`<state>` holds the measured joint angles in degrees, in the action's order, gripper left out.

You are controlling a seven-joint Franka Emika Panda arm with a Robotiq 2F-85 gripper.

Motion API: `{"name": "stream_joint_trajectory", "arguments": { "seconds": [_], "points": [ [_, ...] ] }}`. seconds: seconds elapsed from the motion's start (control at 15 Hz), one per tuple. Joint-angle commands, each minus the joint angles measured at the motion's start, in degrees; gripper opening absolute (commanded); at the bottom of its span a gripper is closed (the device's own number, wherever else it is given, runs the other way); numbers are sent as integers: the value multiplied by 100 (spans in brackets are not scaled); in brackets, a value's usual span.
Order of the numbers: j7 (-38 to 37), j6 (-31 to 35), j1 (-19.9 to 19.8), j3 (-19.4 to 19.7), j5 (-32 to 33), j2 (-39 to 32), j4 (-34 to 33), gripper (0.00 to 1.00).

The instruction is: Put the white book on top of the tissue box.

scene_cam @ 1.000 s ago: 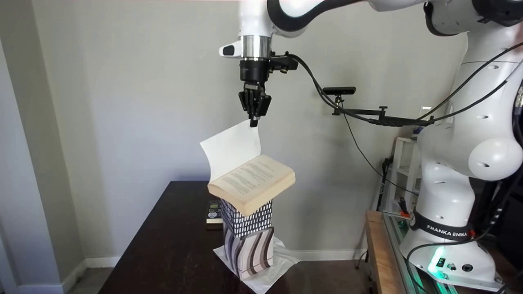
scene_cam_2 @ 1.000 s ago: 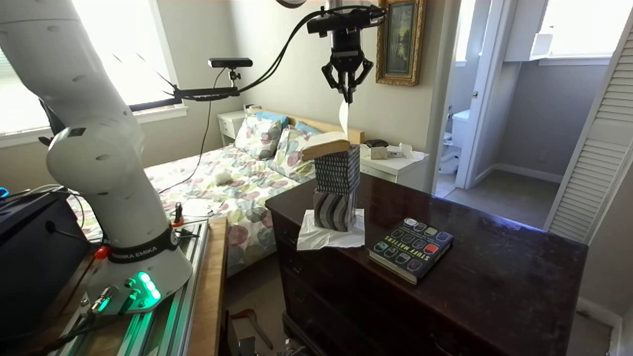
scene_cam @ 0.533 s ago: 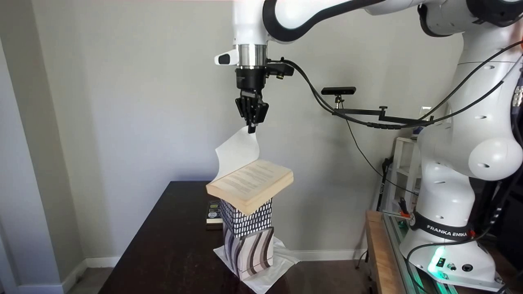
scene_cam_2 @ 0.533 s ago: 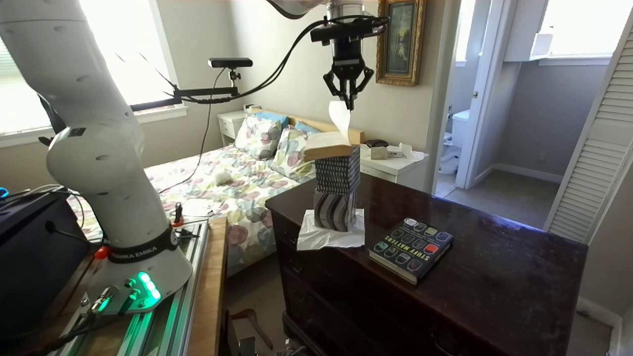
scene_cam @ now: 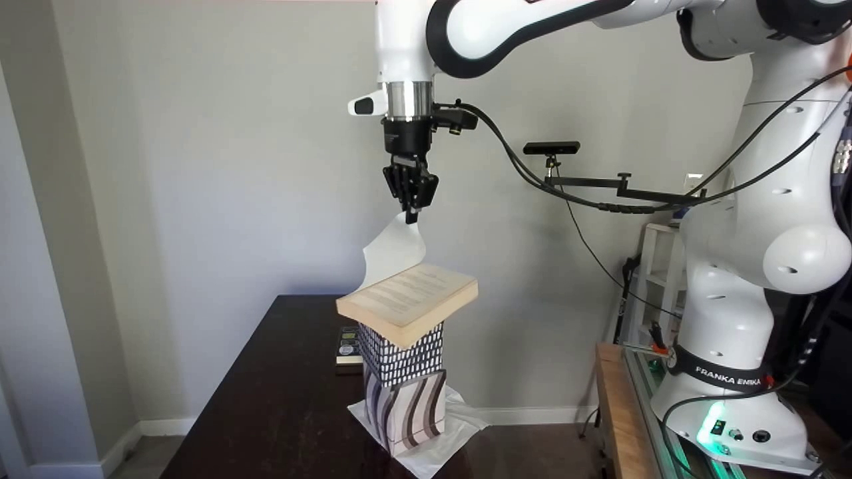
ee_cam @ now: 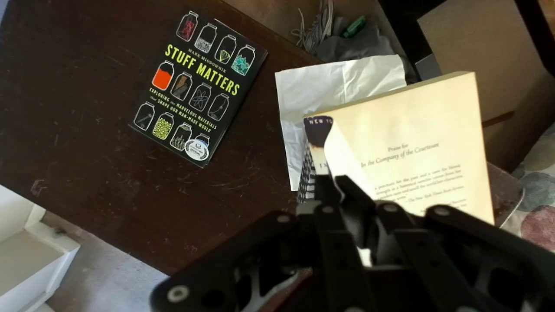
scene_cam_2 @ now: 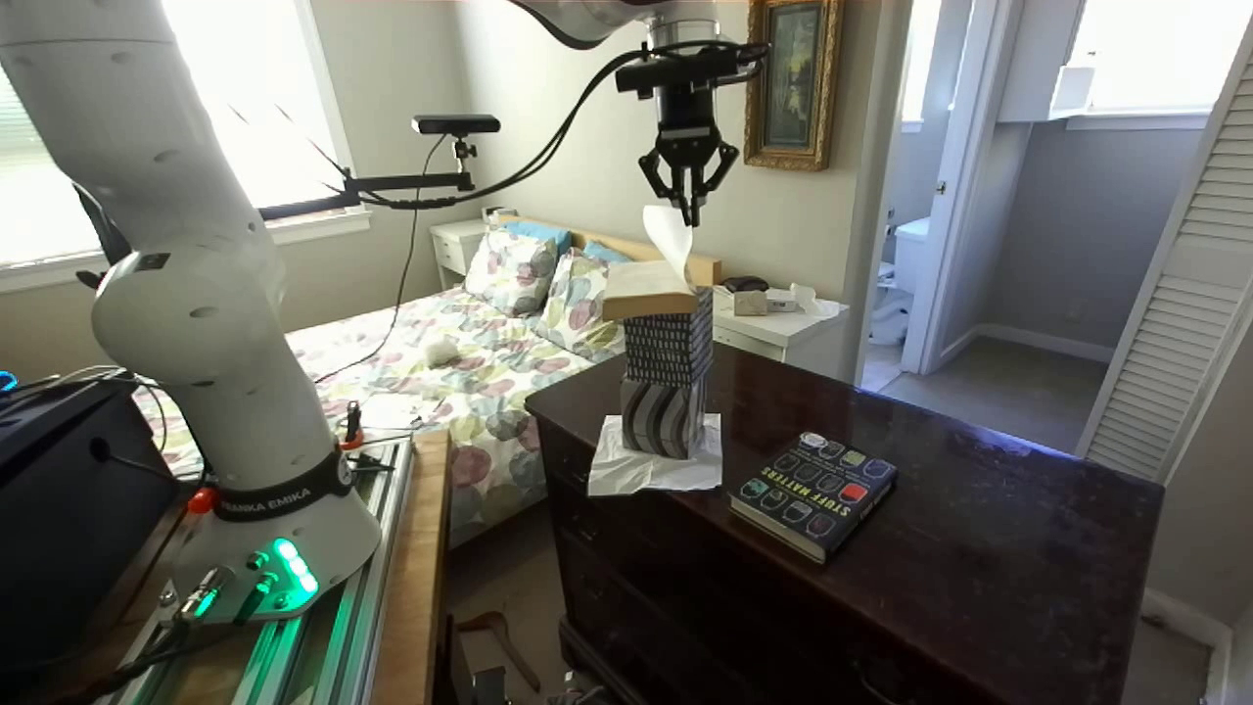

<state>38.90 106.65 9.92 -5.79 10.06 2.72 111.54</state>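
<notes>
The white book lies on top of the checked tissue box, overhanging it, in both exterior views. Its front cover stands raised and bent, with the first printed page showing. My gripper is above the book, shut on the cover's upper edge; it also shows in an exterior view. In the wrist view the cover passes between the fingertips of my gripper, with the open book to the right. Only a strip of the tissue box shows there; the book hides its top.
The tissue box stands on a wavy-striped box, on a crumpled white sheet at the edge of a dark dresser. A dark "Stuff Matters" book lies beside it. A bed is behind.
My gripper has moved down. The held cover has bent more. The page block has settled slightly on the tissue box.
</notes>
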Motion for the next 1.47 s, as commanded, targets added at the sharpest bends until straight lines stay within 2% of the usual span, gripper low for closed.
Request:
{"name": "stream_joint_trajectory", "arguments": {
  "seconds": [0.0,0.53,0.6,1.07,1.4],
  "points": [
    [-78,96,-50,-87,132,-33,47,38],
    [23,7,-47,-98,30,-60,6,95],
    [62,-29,-48,-97,-12,-63,-9,99],
    [255,-119,-64,-78,-161,-41,-52,100],
    [693,-351,-85,-39,-571,-18,-150,100]
  ]
}}
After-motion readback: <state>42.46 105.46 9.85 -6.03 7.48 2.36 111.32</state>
